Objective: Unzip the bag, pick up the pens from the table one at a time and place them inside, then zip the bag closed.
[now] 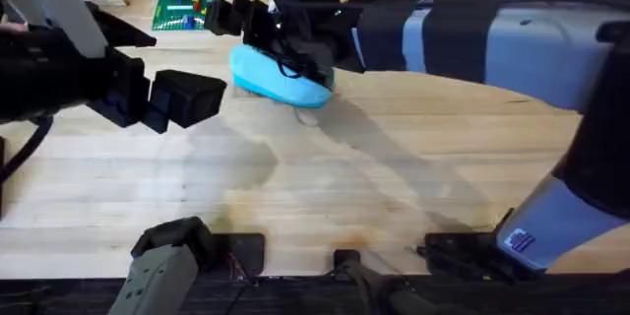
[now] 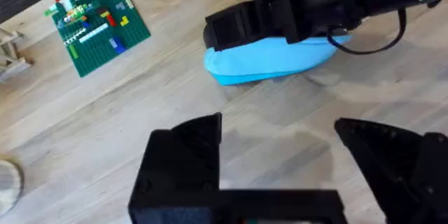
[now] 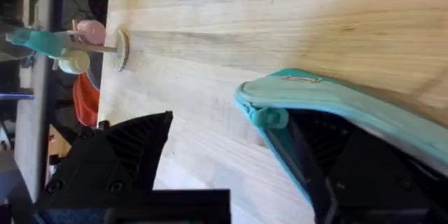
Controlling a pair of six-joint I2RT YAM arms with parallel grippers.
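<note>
Blue fabric, the bag [image 1: 277,76] lies on the table [image 1: 325,187] with its long axis slanting across the far middle, one end toward the green brick plate [image 1: 187,5]. The right claw [image 1: 295,54] sits on top of it, one finger inside the unzipped mouth [image 3: 329,147], spread wide. The left claw [image 2: 280,161] hangs wide and empty, the bag just ahead, the right arm [image 2: 336,0] crossing over it.

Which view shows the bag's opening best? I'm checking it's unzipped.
The right wrist view: the bag gapes, dark lining visible, a finger inside. The left wrist view and overhead show just its blue outside, partly under the right gripper.
</note>
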